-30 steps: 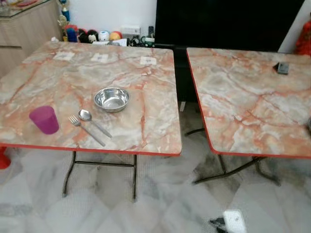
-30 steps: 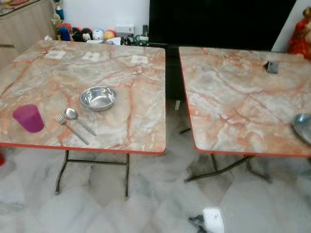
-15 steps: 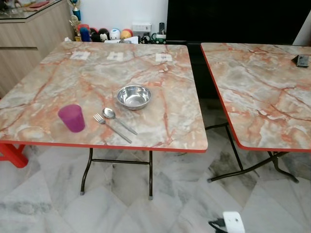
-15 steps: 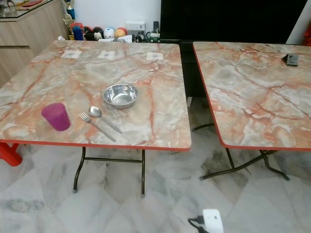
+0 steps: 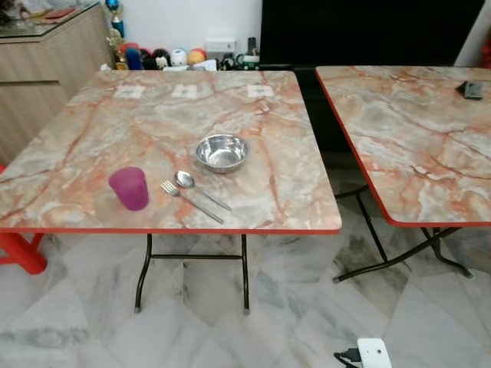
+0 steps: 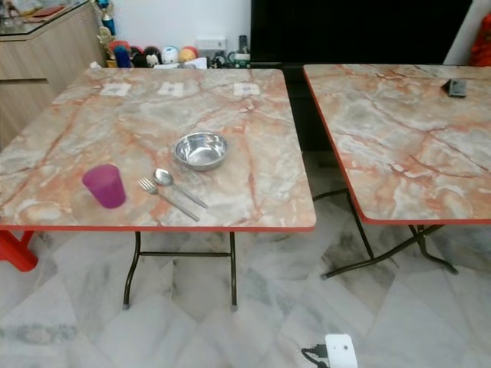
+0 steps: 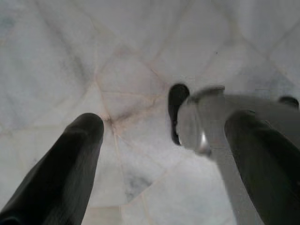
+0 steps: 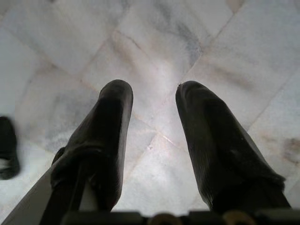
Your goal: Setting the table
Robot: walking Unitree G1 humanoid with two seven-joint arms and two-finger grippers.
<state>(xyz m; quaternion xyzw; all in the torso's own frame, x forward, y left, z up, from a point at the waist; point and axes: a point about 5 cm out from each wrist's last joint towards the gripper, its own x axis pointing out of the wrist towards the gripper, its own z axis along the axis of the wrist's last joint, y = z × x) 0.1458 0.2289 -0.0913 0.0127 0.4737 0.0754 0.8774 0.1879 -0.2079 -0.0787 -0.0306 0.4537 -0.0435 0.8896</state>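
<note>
Near desk [image 5: 92, 138]: steel bowl [image 5: 222, 152], spoon [image 5: 198, 188] beside fork [image 5: 190, 201], purple cup [image 5: 129, 188]. Left claw [image 7: 164, 136] and right claw [image 8: 152, 108] hang over the floor, fingers apart, gripping nothing.

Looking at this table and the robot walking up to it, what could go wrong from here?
Two things stand out, as guesses. The fork and spoon lie close side by side, so long fingers reaching for one may knock the other. The purple cup stands near the table edge on the robot's side, so a bump could tip it onto the floor. Both grippers, left and right, hang open over the tiles.
</note>
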